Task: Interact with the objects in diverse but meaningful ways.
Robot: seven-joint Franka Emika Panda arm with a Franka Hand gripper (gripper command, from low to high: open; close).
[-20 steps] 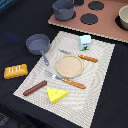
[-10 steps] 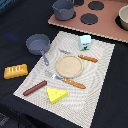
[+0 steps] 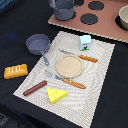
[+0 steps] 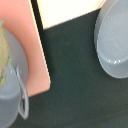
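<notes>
In the exterior view a small grey long-handled saucepan sits at the far left corner of a beige placemat. A white milk carton stands upright at the mat's far edge. The orange-brown bread loaf lies off the mat on the dark table, at the exterior view's left. Near the mat's front edge, a reddish-brown sausage lies beside the yellow cheese wedge. No gripper or arm shows in either view.
A tan plate lies mid-mat between an orange-handled knife and fork. Behind it is a pink toy stove with a larger grey pot and a bowl. The wrist view shows the pink board, a handled grey pot and a grey bowl.
</notes>
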